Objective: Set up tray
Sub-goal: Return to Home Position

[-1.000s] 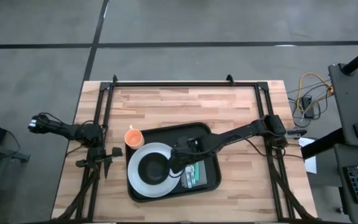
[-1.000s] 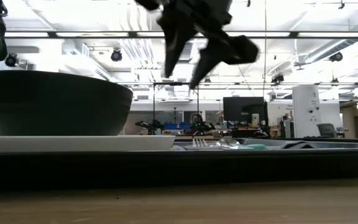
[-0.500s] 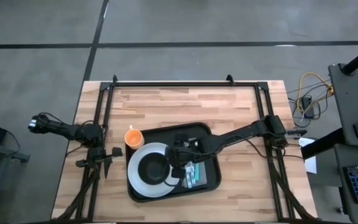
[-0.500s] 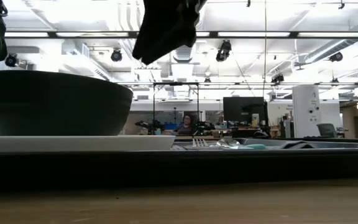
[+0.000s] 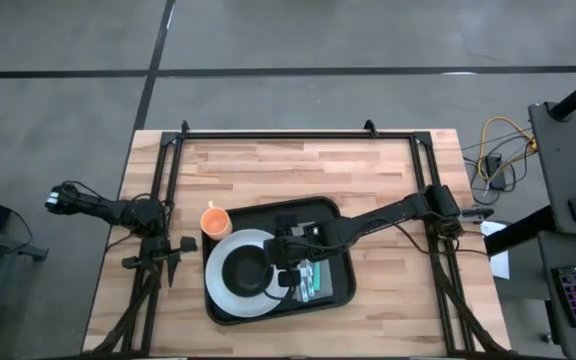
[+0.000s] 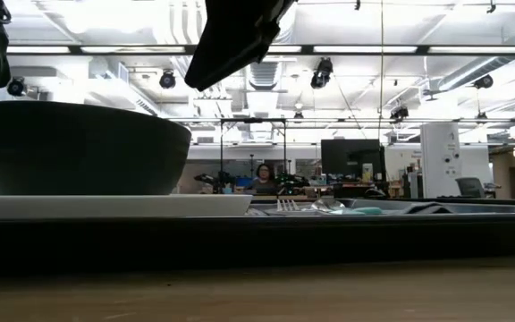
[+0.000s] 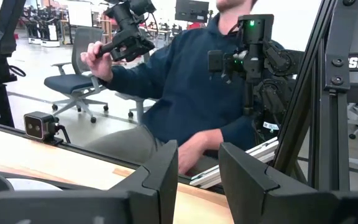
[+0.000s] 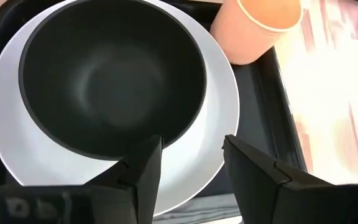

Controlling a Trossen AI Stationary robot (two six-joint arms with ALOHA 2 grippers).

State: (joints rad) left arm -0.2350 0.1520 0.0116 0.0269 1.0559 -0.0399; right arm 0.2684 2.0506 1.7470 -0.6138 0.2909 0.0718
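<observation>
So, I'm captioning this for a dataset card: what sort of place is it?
Probably a robotics lab or workshop hall, not a dining room: a framed wooden table on a concrete floor, monitors under strip lights, and a person at the table's edge holding a dark control handle.
</observation>
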